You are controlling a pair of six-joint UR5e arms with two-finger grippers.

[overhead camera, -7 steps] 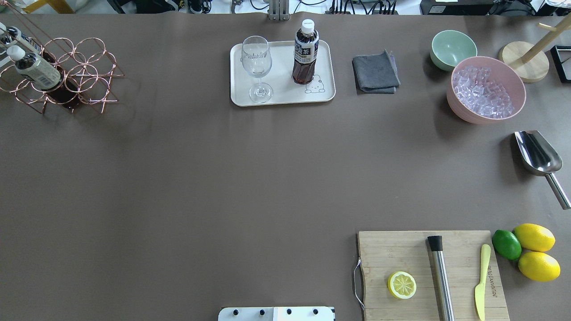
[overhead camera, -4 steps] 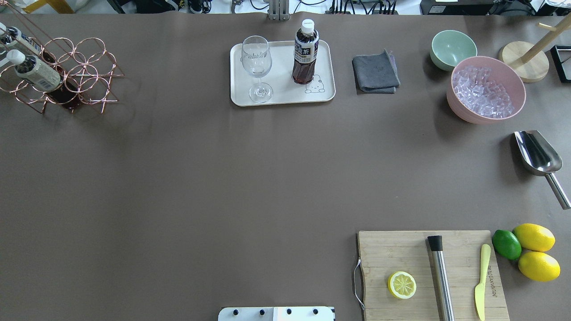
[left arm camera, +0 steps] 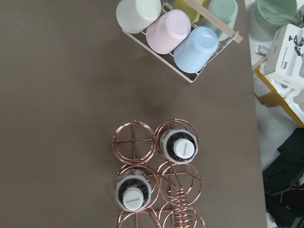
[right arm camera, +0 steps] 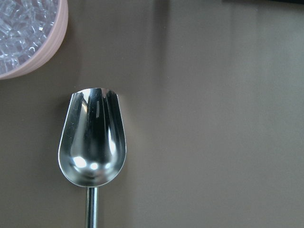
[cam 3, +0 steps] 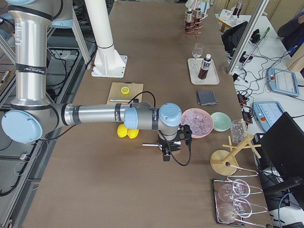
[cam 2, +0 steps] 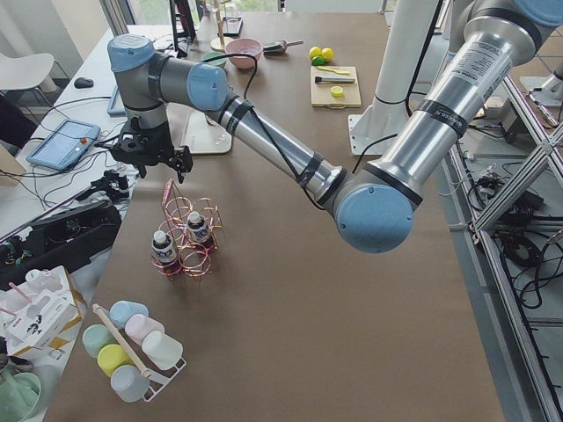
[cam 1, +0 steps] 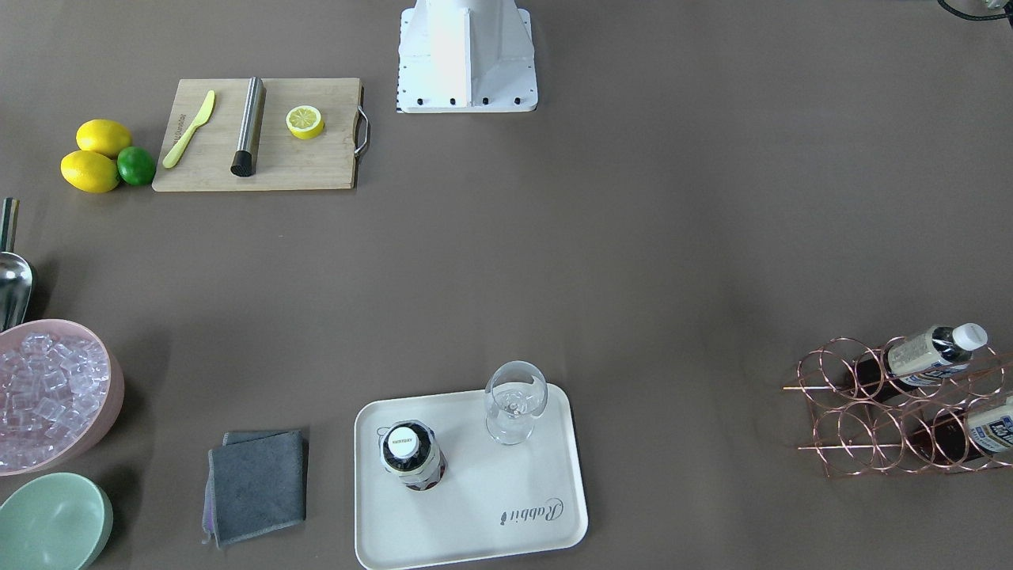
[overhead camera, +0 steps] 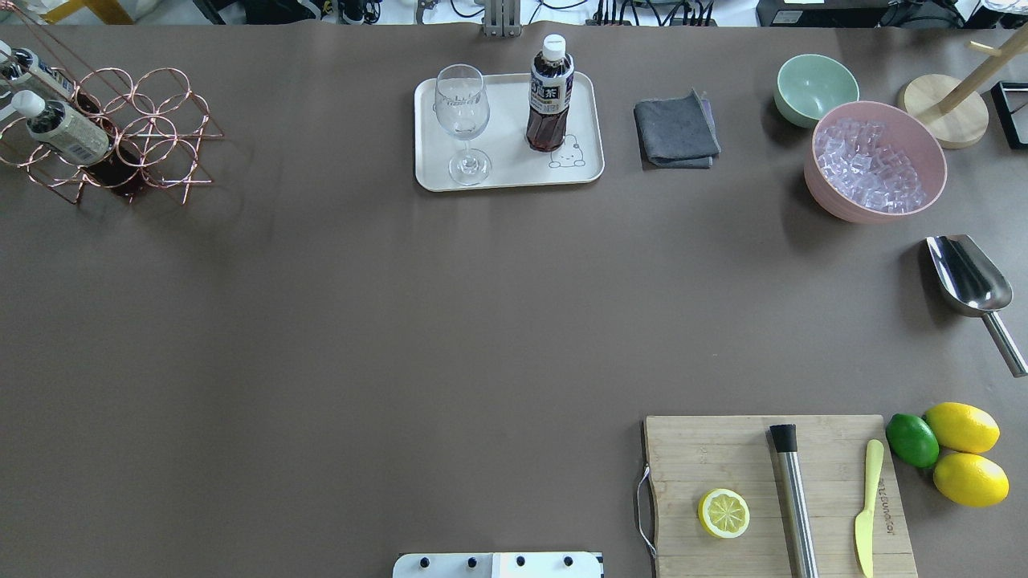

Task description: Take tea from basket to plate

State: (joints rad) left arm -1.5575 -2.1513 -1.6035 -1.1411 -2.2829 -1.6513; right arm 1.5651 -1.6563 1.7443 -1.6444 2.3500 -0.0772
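Note:
One tea bottle [overhead camera: 549, 96] stands upright on the cream plate [overhead camera: 506, 172], next to a wine glass [overhead camera: 462, 120]. The rose-gold wire basket [overhead camera: 152, 120] sits at the far left of the table. It holds two more tea bottles [left arm camera: 179, 145] [left arm camera: 134, 192], seen from straight above in the left wrist view. My left gripper [cam 2: 163, 167] hangs above the basket with nothing between its fingers; it is open. My right gripper [cam 3: 172, 148] hovers over the steel scoop [right arm camera: 92, 137], also open.
A pink bowl of ice [overhead camera: 827, 201], a green bowl [overhead camera: 815, 84] and a grey cloth [overhead camera: 676, 128] lie right of the plate. A cutting board [overhead camera: 707, 449] with lemon half, muddler and knife is at the near right. A rack of cups [left arm camera: 175, 33] stands beyond the basket.
The nearer tea bottle in the basket has settled slightly lower and closer to me. Nothing else on the table has moved.

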